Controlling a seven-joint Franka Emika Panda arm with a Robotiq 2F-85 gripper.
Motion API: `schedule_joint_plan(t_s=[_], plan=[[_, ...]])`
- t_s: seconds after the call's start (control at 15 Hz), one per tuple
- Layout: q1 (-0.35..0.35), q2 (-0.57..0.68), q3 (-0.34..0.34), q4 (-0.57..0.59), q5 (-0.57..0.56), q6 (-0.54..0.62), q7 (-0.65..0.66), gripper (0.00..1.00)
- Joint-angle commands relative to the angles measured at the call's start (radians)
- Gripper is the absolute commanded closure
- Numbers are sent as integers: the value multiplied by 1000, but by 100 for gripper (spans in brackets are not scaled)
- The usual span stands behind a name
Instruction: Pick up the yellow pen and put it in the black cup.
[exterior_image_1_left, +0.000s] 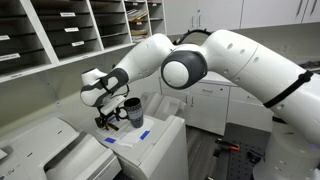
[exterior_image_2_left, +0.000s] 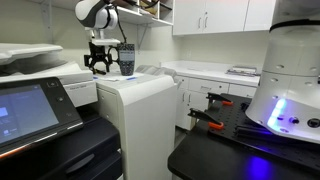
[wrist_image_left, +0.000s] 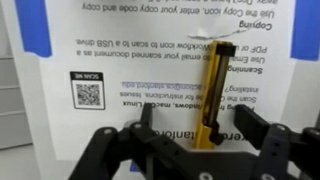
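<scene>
The yellow pen (wrist_image_left: 212, 92) lies on a white printed instruction sheet (wrist_image_left: 120, 70) on top of a machine. In the wrist view my gripper (wrist_image_left: 198, 125) is open, with one finger on each side of the pen's near end and close above the sheet. The fingers do not touch the pen. The black cup (exterior_image_1_left: 133, 112) stands upright just beside my gripper (exterior_image_1_left: 108, 120) in both exterior views. The pen is too small to make out in the exterior views.
The sheet lies on a white printer cabinet (exterior_image_2_left: 140, 100) with blue tape (exterior_image_1_left: 143, 134) at its edges. A copier (exterior_image_1_left: 50, 150) stands alongside. Mail-slot shelves (exterior_image_1_left: 70, 30) rise behind. A counter with cabinets (exterior_image_2_left: 215, 75) runs further off.
</scene>
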Motion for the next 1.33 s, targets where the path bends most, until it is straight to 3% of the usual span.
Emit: schedule_joint_plan(t_s=[0.0, 0.47, 0.6, 0.73, 0.87, 0.93, 1.07, 1.27], plan=[[9, 48, -13, 108, 16, -70, -8, 44], [6, 31, -25, 130, 12, -135, 4, 98], [5, 26, -27, 134, 13, -152, 5, 95], [7, 20, -30, 142, 9, -154, 7, 100], [11, 24, -41, 147, 2, -155, 19, 96], [10, 28, -43, 150, 4, -153, 22, 63], [7, 35, -43, 155, 7, -149, 21, 57], [7, 48, -42, 162, 8, -148, 19, 33]])
